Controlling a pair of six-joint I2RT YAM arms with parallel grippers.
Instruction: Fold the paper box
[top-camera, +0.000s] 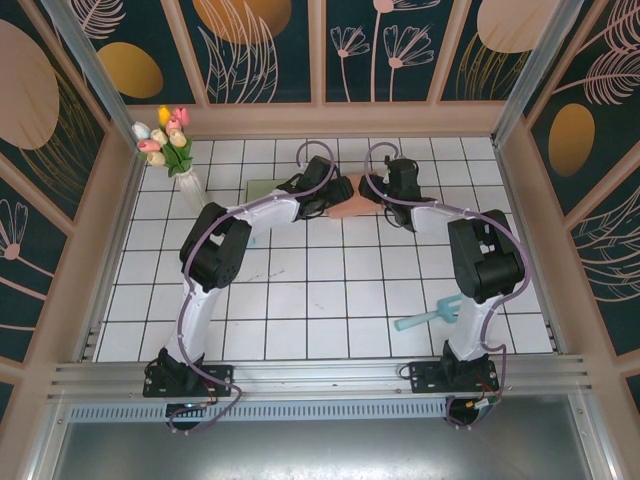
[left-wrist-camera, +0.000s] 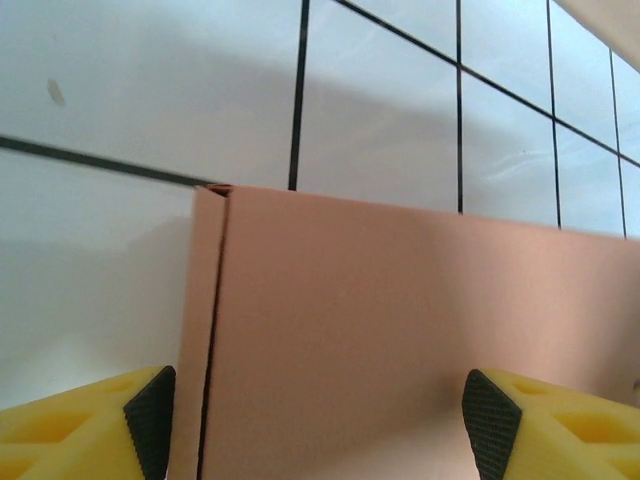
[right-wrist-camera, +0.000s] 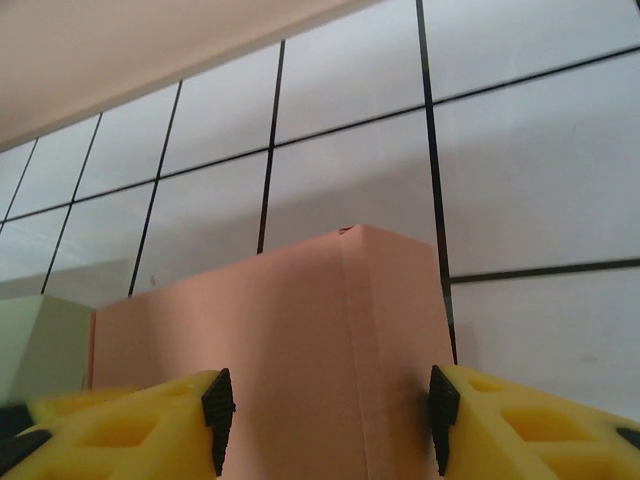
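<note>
The pink paper box (top-camera: 350, 206) lies at the far middle of the white tiled table, with both grippers meeting at it. My left gripper (top-camera: 322, 197) is at its left end. In the left wrist view the box (left-wrist-camera: 340, 320) spans the gap of the left gripper (left-wrist-camera: 320, 425): the left pad (left-wrist-camera: 152, 425) sits at the box's left edge with its narrow flap, and the right pad (left-wrist-camera: 490, 435) stands in front of the face, which runs on past it. My right gripper (top-camera: 385, 188) (right-wrist-camera: 329, 415) has both pads against the box's corner (right-wrist-camera: 300, 320).
A vase of tulips (top-camera: 170, 140) stands at the far left. A pale green sheet (top-camera: 262, 188) (right-wrist-camera: 40, 345) lies just left of the box. A teal tool (top-camera: 425, 317) rests near the right arm's base. Wooden walls ring the table (top-camera: 300, 290).
</note>
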